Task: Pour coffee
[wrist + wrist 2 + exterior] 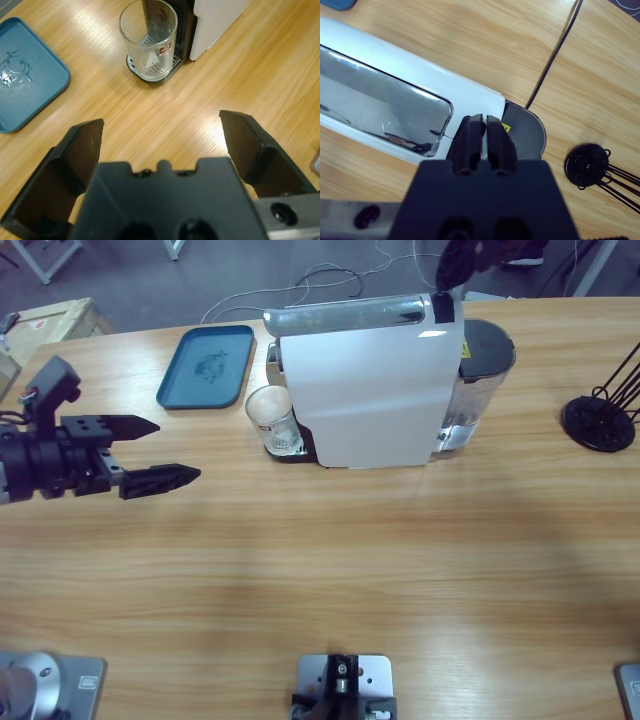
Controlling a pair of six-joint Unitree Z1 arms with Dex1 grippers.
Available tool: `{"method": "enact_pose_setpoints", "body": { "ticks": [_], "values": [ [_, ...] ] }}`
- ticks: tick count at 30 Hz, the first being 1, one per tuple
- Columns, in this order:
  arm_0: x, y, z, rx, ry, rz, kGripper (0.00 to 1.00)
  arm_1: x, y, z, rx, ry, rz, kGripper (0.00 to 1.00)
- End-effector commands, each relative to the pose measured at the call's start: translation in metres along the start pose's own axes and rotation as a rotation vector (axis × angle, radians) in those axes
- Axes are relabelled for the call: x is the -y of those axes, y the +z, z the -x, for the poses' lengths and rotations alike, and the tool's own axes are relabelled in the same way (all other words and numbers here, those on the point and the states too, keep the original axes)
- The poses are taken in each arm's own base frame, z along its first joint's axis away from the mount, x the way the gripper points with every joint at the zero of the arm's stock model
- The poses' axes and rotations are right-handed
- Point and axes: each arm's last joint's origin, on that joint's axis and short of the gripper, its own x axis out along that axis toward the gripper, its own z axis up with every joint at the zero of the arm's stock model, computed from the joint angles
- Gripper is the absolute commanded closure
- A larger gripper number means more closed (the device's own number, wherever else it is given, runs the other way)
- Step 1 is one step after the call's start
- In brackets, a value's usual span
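While spread, left claw (170,452) hovers level.

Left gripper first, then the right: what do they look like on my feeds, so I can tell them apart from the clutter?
The left gripper is matte black: two tapering wedge-shaped jaws on a blocky black body with screw holes, plus a small black box mounted above the wrist. The right gripper has the same black body, with two narrow, ribbed black fingers. In the high view it shows only as a dark shape at the top edge.

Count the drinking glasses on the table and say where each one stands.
1. The glass stands on the drip tray of the white coffee machine, beside the blue tray. The machine's far side could hide others.
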Motion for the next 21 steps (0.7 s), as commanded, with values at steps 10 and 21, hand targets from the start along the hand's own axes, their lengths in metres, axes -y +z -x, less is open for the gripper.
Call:
{"method": "enact_pose_setpoints", "body": {
  "ticks": [10, 21],
  "values": [
    [0.003, -0.011, -0.010, -0.046, -0.029, 0.013, 0.013, -0.003, -0.004, 0.031, 0.056, 0.007, 0.030, 1.000],
    [0.003, -0.012, -0.010, -0.050, -0.030, 0.016, 0.013, -0.008, -0.011, -0.006, -0.043, -0.002, 0.045, 1.000]
  ]
}}
